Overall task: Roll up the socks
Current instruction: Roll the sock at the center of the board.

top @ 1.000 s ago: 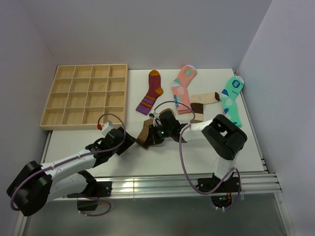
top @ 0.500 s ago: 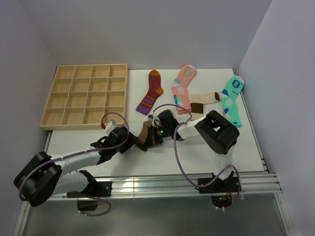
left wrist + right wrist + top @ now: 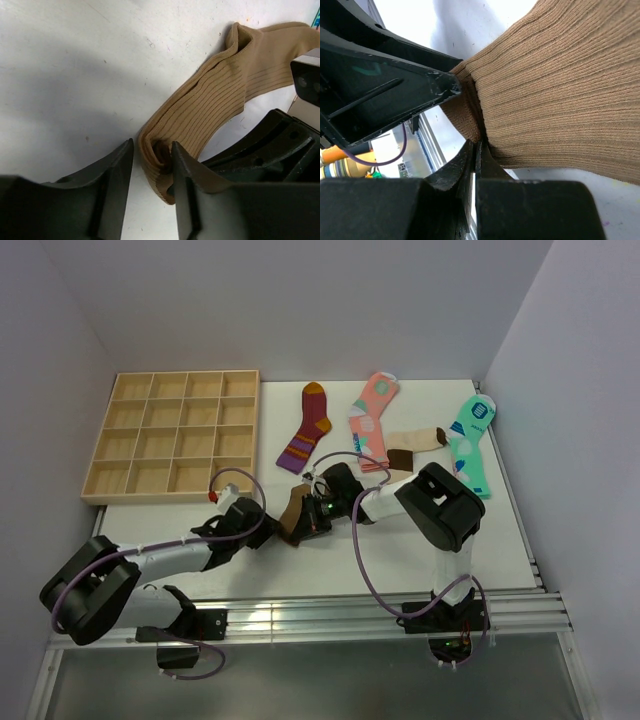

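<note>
The plain brown sock (image 3: 293, 510) lies mid-table, partly folded. In the left wrist view the brown sock (image 3: 220, 95) is ribbed, and its folded end sits between my left gripper's (image 3: 152, 145) open jaws, against the right finger (image 3: 200, 200) and with a gap to the left one. My right gripper (image 3: 476, 145) is shut, pinching the edge of the brown sock (image 3: 555, 85). In the top view the left gripper (image 3: 268, 524) and right gripper (image 3: 308, 518) meet at the sock from either side. The beige sock (image 3: 415, 443) with dark toe and band lies flat at the back right.
A wooden compartment tray (image 3: 170, 497) stands at the back left. A maroon striped sock (image 3: 308, 428), a pink sock (image 3: 372, 415) and a mint-green sock (image 3: 470, 445) lie along the back. The left gripper's black finger (image 3: 395, 85) crosses the right wrist view.
My left gripper has moved right, up to the brown sock's folded end. The right arm's elbow swung left early on, while its gripper stayed on the sock.
</note>
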You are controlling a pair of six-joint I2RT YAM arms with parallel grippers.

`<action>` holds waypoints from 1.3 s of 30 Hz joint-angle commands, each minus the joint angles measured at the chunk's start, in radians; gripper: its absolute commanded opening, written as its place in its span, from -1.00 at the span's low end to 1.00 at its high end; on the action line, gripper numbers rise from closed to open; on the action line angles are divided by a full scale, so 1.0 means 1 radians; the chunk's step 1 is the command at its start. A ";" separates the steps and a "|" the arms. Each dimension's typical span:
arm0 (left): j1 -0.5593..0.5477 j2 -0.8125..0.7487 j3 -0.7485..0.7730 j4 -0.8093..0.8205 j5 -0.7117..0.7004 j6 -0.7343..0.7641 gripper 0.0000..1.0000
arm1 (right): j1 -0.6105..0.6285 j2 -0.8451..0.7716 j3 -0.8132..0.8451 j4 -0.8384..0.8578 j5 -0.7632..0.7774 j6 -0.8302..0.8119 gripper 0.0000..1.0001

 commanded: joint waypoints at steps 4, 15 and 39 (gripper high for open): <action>-0.003 0.058 0.024 -0.038 0.017 0.001 -0.40 | -0.011 0.000 0.024 -0.042 0.055 -0.035 -0.94; -0.003 0.063 0.116 -0.154 -0.003 0.073 -0.99 | 0.050 -0.258 -0.104 -0.026 0.328 -0.204 -0.31; 0.022 0.102 0.222 -0.266 0.039 0.176 -0.99 | 0.355 -0.298 -0.088 -0.048 0.781 -0.481 -0.14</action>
